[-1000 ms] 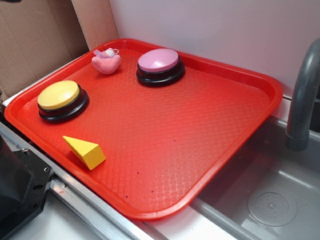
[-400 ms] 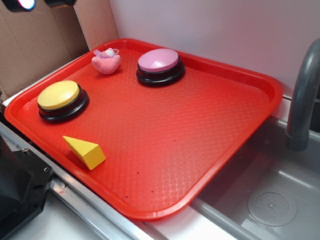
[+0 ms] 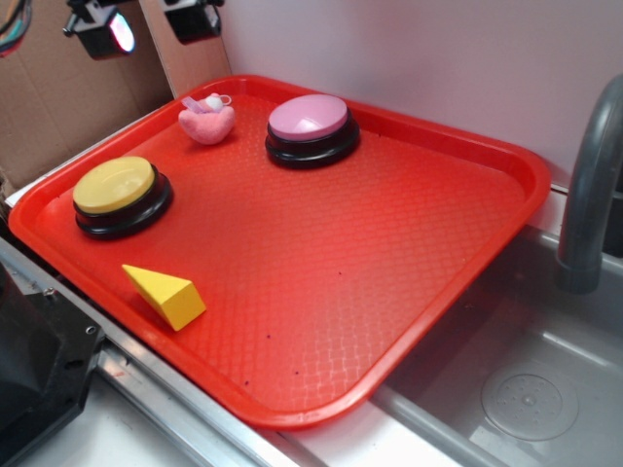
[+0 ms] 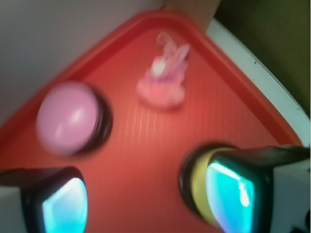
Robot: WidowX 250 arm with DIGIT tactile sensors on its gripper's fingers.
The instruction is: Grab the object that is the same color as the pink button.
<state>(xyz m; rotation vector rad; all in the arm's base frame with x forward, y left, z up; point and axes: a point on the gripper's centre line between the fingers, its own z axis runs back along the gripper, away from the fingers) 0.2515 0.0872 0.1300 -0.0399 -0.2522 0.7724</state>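
The small fuzzy pink plush heart point(image 3: 207, 124) with a lilac-and-white tag lies at the far left corner of the red tray point(image 3: 409, 253). The pink button point(image 3: 310, 128) stands just right of it. My gripper point(image 3: 146, 26) hangs high above the tray's far left corner, its jaws wide apart and empty. In the blurred wrist view the heart point(image 4: 163, 85) is ahead at the top centre, the pink button point(image 4: 68, 118) at the left, and my gripper point(image 4: 148, 201) is open with nothing between the fingers.
A yellow-topped button point(image 3: 119, 195) sits at the tray's left and is partly behind the right finger in the wrist view point(image 4: 197, 182). A yellow wedge block point(image 3: 165, 294) lies near the front left. A grey tap point(image 3: 589, 185) and sink point(image 3: 526, 389) are at the right. Cardboard point(image 3: 58, 88) stands behind.
My gripper has come down into the top left of the exterior view over the last second. The objects on the tray have not moved.
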